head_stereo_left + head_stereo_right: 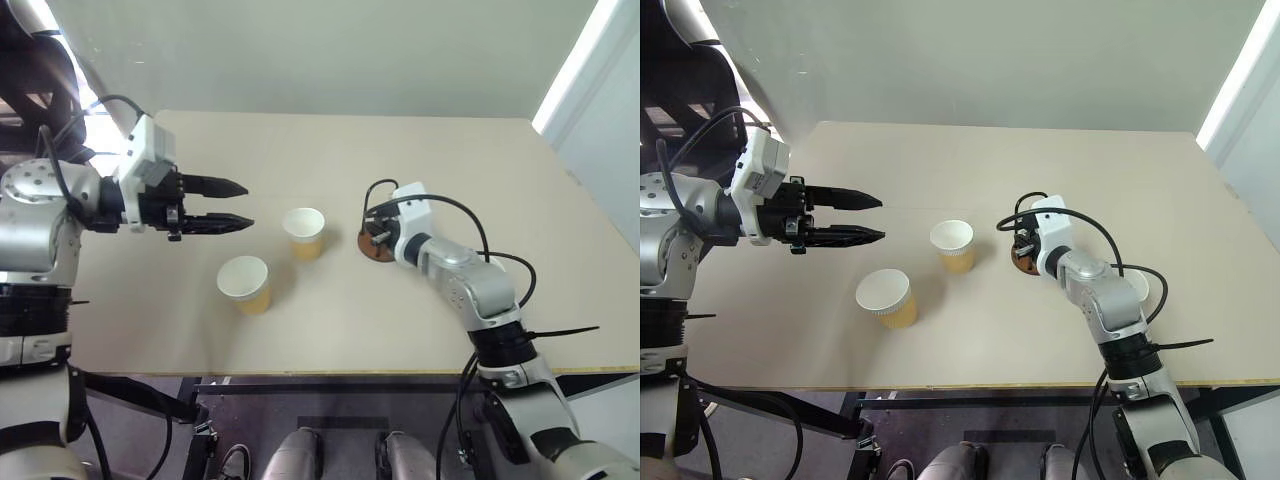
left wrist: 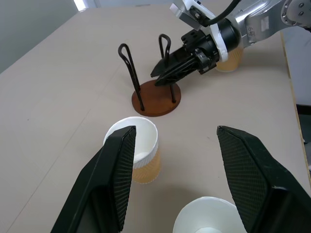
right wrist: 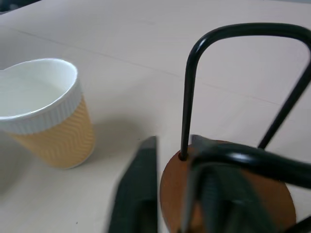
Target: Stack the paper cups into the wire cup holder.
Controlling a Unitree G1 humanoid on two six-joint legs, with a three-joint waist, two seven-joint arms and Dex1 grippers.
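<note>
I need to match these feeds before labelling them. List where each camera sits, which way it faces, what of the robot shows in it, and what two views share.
Left and right eye views: on the head, looking forward and down at the table; both arms show.
Left wrist view: along the open left gripper toward the wire cup holder; the right gripper shows there.
Right wrist view: close on the holder's base beside a paper cup.
Shared: both wrist views show the holder.
</note>
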